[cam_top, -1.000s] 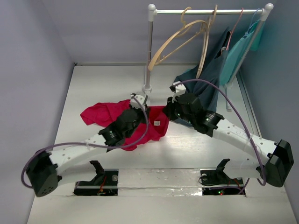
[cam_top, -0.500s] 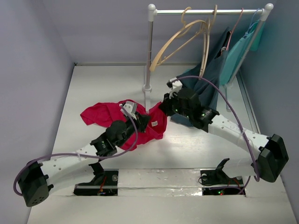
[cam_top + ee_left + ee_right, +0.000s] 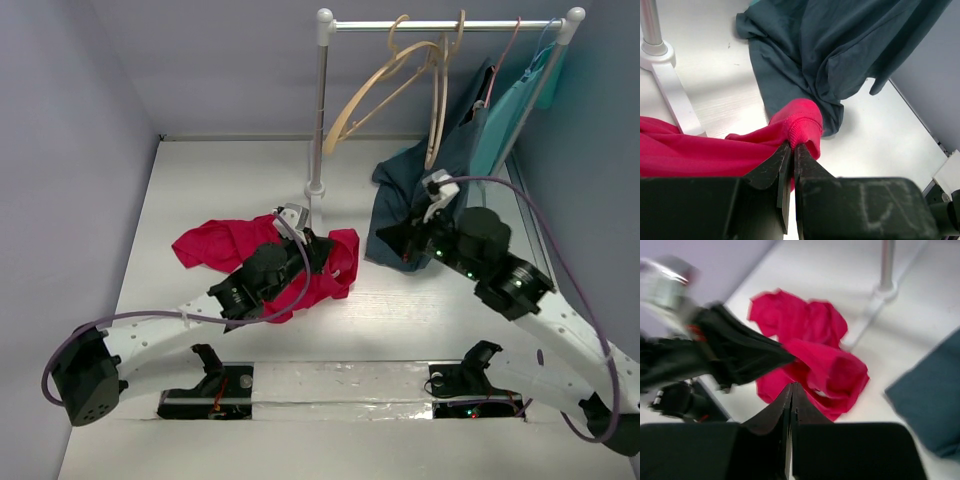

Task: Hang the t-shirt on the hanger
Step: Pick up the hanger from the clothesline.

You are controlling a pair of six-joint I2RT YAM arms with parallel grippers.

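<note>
The crimson t-shirt (image 3: 215,243) lies crumpled on the table left of the rack post. My left gripper (image 3: 320,250) is shut on its ribbed collar edge and lifts that part a little; the left wrist view shows the t-shirt (image 3: 715,155) pinched at the jaw tips of the left gripper (image 3: 794,144). My right gripper (image 3: 392,238) is shut and empty over the navy garment, apart from the t-shirt (image 3: 815,355); the right gripper (image 3: 791,386) holds nothing in its wrist view. Two tan wooden hangers (image 3: 385,82) hang on the rail.
The rack post and its white base (image 3: 316,188) stand just behind the t-shirt. A navy garment (image 3: 400,200) drapes from the rail onto the table. A teal garment (image 3: 510,120) and a thin pink hanger (image 3: 508,55) hang at the right. The walls are close on both sides.
My right arm has pulled back to the right, away from the t-shirt, and now sits over the navy garment. My left gripper has shifted slightly right, still holding the collar.
</note>
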